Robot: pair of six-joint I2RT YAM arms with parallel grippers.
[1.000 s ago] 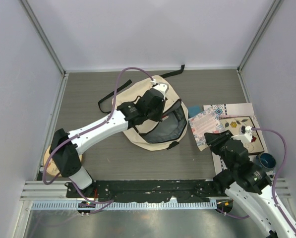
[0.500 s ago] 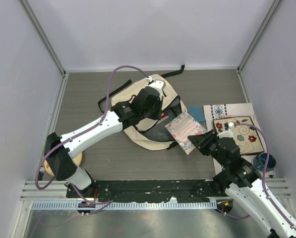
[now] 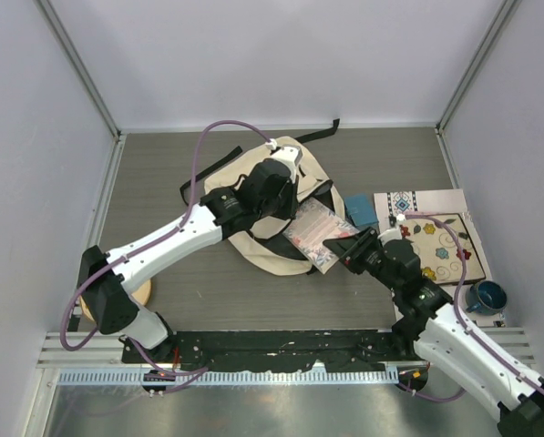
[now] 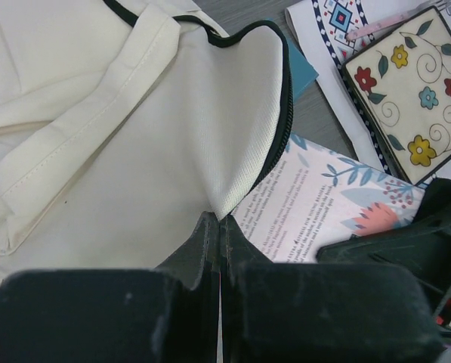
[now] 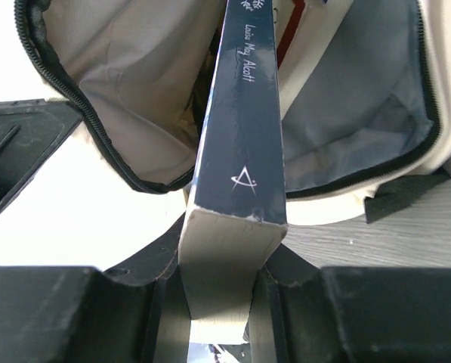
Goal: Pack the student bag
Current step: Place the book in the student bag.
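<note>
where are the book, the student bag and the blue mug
book [image 3: 313, 229]: top external view, on its floral front cover
student bag [image 3: 268, 260]: top external view, on its cream near edge
blue mug [image 3: 487, 297]: top external view, on its middle

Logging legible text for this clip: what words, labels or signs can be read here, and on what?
"Louisa May Alcott": on the spine of the book.
Title fragment above it: cut off, unreadable.
Small print on the book's floral cover: too blurred to read.
</note>
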